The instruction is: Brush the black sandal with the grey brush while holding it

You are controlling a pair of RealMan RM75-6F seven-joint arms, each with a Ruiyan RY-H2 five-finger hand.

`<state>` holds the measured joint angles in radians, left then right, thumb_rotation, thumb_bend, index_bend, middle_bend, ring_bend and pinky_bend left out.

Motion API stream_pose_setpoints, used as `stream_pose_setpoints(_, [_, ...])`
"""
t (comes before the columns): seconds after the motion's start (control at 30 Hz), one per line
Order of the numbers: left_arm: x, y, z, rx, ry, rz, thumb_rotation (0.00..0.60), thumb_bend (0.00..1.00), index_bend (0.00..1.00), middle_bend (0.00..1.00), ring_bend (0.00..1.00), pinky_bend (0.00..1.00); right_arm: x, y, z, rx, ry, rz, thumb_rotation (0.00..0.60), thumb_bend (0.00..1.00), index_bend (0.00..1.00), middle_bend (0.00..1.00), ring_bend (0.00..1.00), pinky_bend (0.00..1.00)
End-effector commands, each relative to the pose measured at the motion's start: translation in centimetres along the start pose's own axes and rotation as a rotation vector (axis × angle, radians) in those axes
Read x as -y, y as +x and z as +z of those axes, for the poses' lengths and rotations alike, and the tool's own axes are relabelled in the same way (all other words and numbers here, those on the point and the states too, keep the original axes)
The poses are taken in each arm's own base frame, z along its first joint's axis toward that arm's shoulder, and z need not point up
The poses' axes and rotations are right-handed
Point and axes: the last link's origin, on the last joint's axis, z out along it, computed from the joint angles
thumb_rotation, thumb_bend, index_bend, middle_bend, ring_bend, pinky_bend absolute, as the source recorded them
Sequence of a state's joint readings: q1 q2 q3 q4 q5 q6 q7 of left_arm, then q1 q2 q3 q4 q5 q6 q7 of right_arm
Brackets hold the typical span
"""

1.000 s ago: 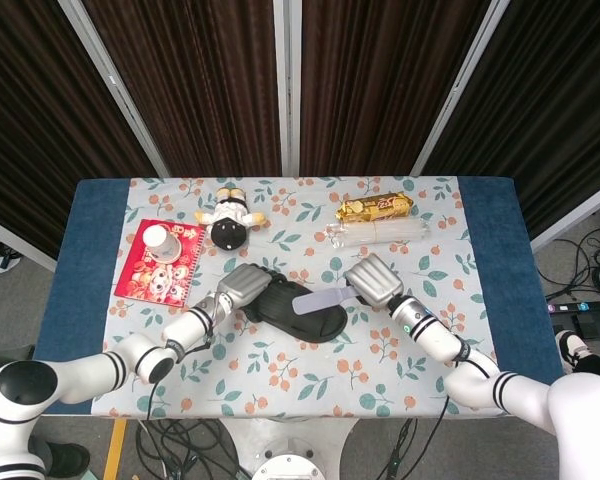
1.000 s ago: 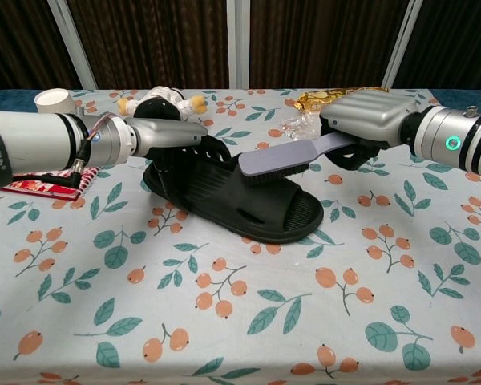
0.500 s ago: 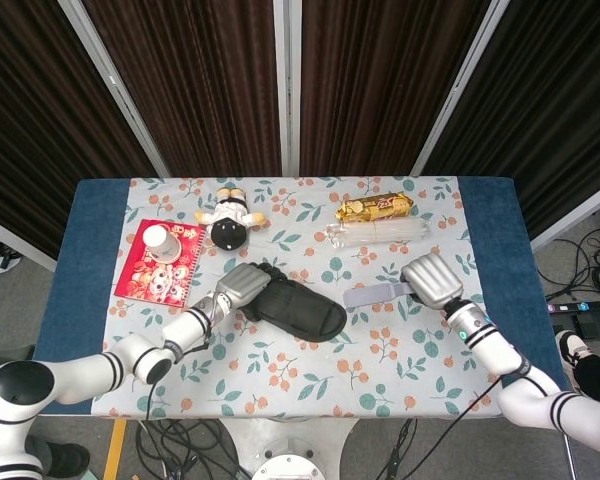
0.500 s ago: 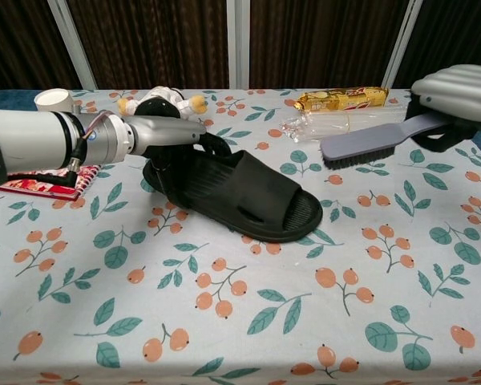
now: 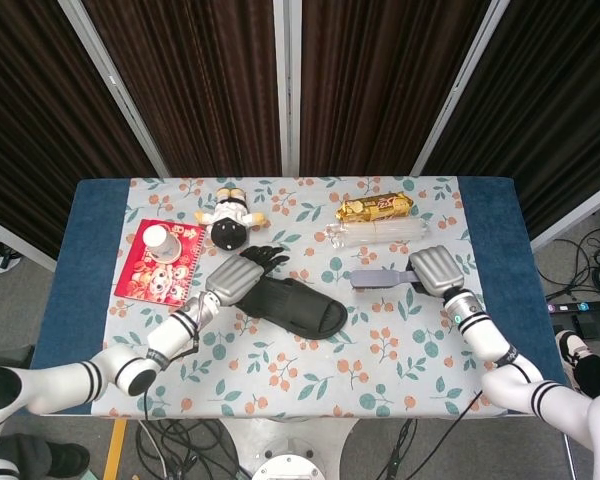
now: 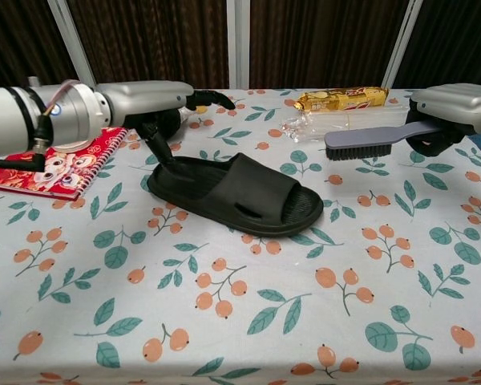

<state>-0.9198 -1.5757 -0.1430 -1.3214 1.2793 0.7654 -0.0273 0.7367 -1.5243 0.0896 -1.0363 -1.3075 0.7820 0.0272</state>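
Note:
The black sandal (image 5: 298,308) (image 6: 236,195) lies flat on the flowered tablecloth, toe pointing right. My left hand (image 5: 232,274) (image 6: 148,98) hovers over its heel end with the fingers spread and nothing in them; the thumb points down close to the heel rim. My right hand (image 5: 436,270) (image 6: 457,108) grips the handle of the grey brush (image 5: 378,277) (image 6: 373,141). The brush is held level, bristles down, to the right of the sandal and clear of it.
A red booklet (image 5: 160,262) (image 6: 56,164) with a white cup (image 5: 158,238) on it lies at the left. A plush doll (image 5: 228,220) sits behind the left hand. A gold snack pack (image 5: 375,207) (image 6: 341,99) and a clear plastic bag (image 5: 375,232) (image 6: 321,120) lie at the back right.
My left hand has let go of the sandal's heel, lifted and spread its fingers. My right hand has carried the brush off the sandal to the right.

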Motion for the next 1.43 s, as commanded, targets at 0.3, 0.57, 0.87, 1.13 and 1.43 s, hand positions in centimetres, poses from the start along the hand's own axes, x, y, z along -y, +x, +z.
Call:
stream_pose_setpoints(0.3, [4.0,2.3,-6.3,-0.144,0.059,-0.075,0.468,0.09,0.09,0.05,0.0,0.11,-1.2,0.0,-1.6,0.083,-0.052,0.042,0.6,0.04,0.0,0.08,0.03,0.17])
stream_pose_setpoints(0.57, [8.2,3.4,-11.0,-0.214,0.178,-0.104,0.48,0.08,0.08,0.05,0.0,0.11,-3.2,1.8,-4.5,0.038,-0.088,0.064,0.6,0.0,0.0,0.0,0.0,0.04])
stream_pose_setpoints(0.87, [12.4,4.1,-20.2,-0.292,0.388,-0.017,0.6,0.07,0.09,0.05,0.0,0.11,-7.2,5.0,-13.1,-0.171,-0.13,0.061,0.6,0.2,0.03,0.19,0.09,0.2])
stream_pose_setpoints(1.13, [13.0,2.9,-28.7,-0.384,0.597,0.047,0.6,0.07,0.09,0.05,0.0,0.11,-8.9,3.8,-21.5,-0.267,-0.226,0.122,0.6,0.21,0.0,0.06,0.0,0.09])
stream_pose_setpoints(1.43, [10.2,-0.7,-33.6,-0.423,0.687,0.051,0.6,0.07,0.09,0.05,0.0,0.11,-7.8,0.9,-27.1,-0.318,-0.284,0.171,0.6,0.21,0.0,0.05,0.0,0.04])
